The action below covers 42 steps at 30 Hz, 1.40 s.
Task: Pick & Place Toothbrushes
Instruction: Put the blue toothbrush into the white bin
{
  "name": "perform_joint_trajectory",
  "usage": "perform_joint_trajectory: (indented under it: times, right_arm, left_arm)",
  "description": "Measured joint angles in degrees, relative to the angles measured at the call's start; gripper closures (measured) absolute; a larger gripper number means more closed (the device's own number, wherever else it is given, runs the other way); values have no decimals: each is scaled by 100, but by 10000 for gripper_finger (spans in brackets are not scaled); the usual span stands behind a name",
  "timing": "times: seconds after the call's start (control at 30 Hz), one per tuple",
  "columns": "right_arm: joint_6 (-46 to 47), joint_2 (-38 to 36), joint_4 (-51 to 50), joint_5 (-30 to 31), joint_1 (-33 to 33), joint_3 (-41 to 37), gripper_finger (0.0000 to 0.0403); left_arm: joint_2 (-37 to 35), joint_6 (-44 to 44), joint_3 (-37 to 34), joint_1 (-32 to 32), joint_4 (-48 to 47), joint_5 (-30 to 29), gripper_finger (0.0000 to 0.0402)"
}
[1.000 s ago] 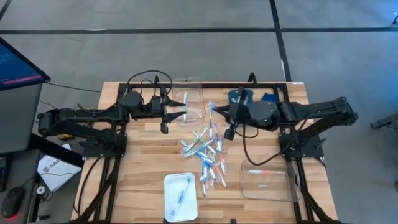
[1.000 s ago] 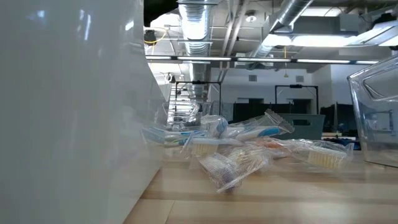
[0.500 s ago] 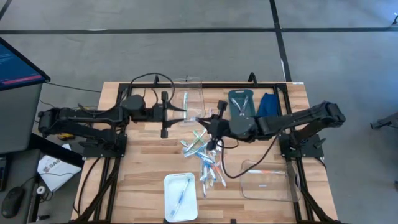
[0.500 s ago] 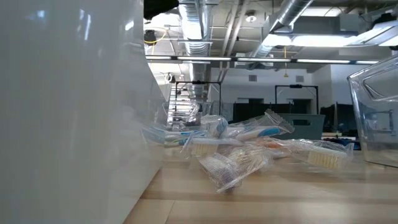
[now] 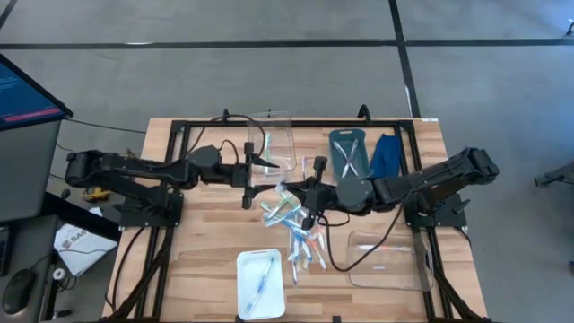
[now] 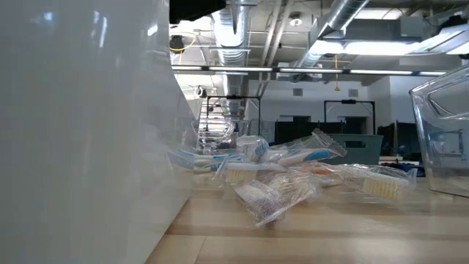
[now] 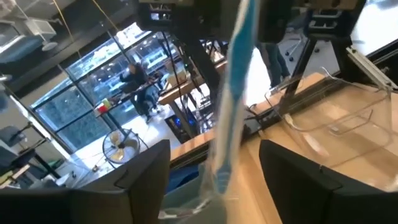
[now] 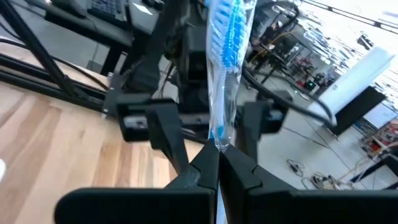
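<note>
Low in the right wrist view, the right gripper [image 8: 217,163] has its jaws pinching a blue-bristled toothbrush [image 8: 225,68] upright. Beyond it the left gripper [image 8: 211,134] stands with jaws spread around it, which the high view barely resolves at frame centre. Since a second ago both arms have closed in above the toothbrush pile [image 5: 296,229] on the tabletop [image 5: 206,233].

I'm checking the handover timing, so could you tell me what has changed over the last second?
The right gripper, shut on a wrapped blue toothbrush, swung across toward the left arm. The left gripper came to meet it and opened, its fingers now either side of the brush. The toothbrush pile and white tray stayed put.
</note>
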Motion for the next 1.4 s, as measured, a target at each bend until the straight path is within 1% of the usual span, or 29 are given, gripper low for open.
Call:
perform_joint_trajectory:
  times: [0.13, 0.37, 0.43, 0.57, 0.73, 0.87, 1.0, 1.03, 1.13, 1.2, 1.4]
  right_arm:
    - [0, 3, -1, -1, -1, 0, 403]
    - [-55, 5, -14, -49, -119, -25, 403]
    - [-58, 5, 209, -171, -181, -150, 403]
    - [-151, 9, 585, -195, -270, -295, 403]
    - [-147, 9, 624, -202, -291, -295, 403]
    - [-146, 9, 858, -306, -292, -295, 403]
    - [-258, 199, 997, -427, -293, -307, 403]
    - [-313, 215, 974, -427, -291, -319, 403]
    - [-472, 349, 1346, -418, -291, -277, 403]
    - [-632, 373, 1301, -332, -272, -304, 403]
    - [-653, 354, 1331, -297, -215, -295, 403]
  left_arm:
    - [198, 4, 2, -4, 185, 7, 151]
    - [205, -13, 2, -91, 341, 9, 157]
    - [203, -34, 2, -131, 434, 9, 159]
    - [203, -123, 2, -194, 539, 11, 164]
    - [203, -325, 2, -191, 568, 10, 172]
    - [203, -339, 2, -189, 633, 10, 179]
    - [203, -387, 2, -189, 683, 9, 187]
    - [203, -411, 2, -189, 707, 9, 189]
    - [201, -433, 2, -185, 720, -66, 197]
    - [201, -435, 2, -183, 720, -121, 203]
    - [201, -433, 2, -183, 692, -144, 218]
